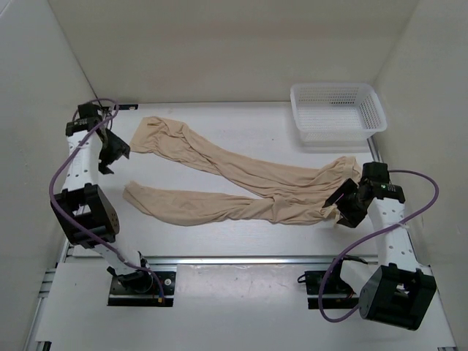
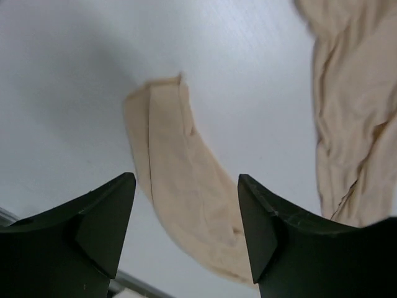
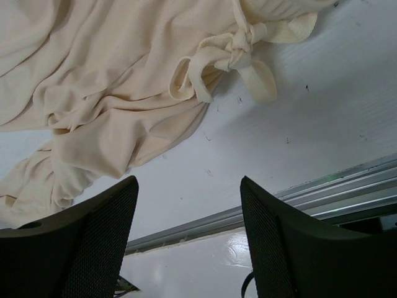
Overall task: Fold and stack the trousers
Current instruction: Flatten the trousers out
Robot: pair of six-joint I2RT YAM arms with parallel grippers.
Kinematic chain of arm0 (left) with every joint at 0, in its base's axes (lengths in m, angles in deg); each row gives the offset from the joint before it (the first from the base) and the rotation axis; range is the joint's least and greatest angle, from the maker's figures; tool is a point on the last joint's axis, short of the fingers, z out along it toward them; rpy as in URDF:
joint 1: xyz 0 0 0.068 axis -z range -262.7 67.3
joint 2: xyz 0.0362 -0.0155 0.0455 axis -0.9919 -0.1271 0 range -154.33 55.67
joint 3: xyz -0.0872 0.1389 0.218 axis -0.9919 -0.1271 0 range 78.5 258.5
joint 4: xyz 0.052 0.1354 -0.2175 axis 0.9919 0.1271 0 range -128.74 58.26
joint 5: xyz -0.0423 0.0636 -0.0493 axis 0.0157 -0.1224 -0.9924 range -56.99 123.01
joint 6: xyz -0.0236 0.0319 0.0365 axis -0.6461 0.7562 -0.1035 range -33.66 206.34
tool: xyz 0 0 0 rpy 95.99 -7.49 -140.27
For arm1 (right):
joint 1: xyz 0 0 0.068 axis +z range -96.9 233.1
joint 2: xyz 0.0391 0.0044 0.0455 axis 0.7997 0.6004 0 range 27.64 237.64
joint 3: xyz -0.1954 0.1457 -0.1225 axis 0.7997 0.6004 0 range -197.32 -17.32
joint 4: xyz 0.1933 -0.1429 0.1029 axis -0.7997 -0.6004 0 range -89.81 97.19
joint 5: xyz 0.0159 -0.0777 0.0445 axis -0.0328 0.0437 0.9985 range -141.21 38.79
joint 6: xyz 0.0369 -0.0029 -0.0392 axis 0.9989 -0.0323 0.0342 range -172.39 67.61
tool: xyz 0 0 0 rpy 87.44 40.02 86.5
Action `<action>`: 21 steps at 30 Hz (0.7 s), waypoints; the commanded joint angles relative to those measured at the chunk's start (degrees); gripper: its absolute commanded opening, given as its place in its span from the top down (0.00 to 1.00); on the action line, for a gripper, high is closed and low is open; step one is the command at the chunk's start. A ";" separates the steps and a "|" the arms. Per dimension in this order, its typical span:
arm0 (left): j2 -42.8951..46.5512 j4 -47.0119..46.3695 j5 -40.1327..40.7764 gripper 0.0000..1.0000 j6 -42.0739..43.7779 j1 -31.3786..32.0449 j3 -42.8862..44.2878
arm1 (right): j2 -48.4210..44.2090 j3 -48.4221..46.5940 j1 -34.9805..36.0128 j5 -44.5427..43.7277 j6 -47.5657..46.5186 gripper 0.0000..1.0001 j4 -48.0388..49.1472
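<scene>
The beige-tan trousers [image 1: 241,186] lie spread on the white table, waist at the right, two long legs running left. My left gripper [image 1: 113,155] is open and empty, hovering just left of the two leg ends. In the left wrist view the near leg's end [image 2: 180,192] shows between my fingers, below them, and the other leg [image 2: 356,112] lies at the right. My right gripper [image 1: 345,207] is open and empty at the waist end. The right wrist view shows the bunched waist [image 3: 111,81] with its knotted drawstring [image 3: 239,53] beyond my fingers.
A white plastic mesh basket [image 1: 337,113] stands at the back right. White walls close in the table at left, right and back. A metal rail [image 1: 234,259] runs along the near edge, also in the right wrist view [image 3: 267,205].
</scene>
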 commanded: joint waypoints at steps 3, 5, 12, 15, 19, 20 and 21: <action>3.87 -0.56 -6.90 0.25 2.42 0.70 -10.37 | 0.10 5.93 0.27 2.97 4.85 0.29 2.42; 5.63 -1.96 -9.34 0.38 2.42 0.70 -16.85 | -0.51 7.08 0.27 2.97 6.08 0.30 2.43; 6.18 -6.45 -12.87 0.24 1.89 1.40 -28.57 | 2.64 9.72 0.27 0.33 8.71 0.36 7.69; 2.75 -9.25 -15.77 0.24 1.37 1.40 -31.03 | 7.56 9.72 0.27 0.33 8.72 0.37 11.91; -3.91 -12.15 -12.27 0.28 0.05 1.40 -30.08 | 12.58 8.49 0.79 0.33 8.72 0.46 19.12; -5.16 -12.16 -11.39 0.31 0.05 0.88 -29.20 | 14.59 7.53 1.58 -0.54 8.72 0.50 20.96; -6.30 -12.16 -11.38 0.40 -0.47 0.87 -27.46 | 15.74 6.83 1.58 -1.94 8.72 0.53 21.50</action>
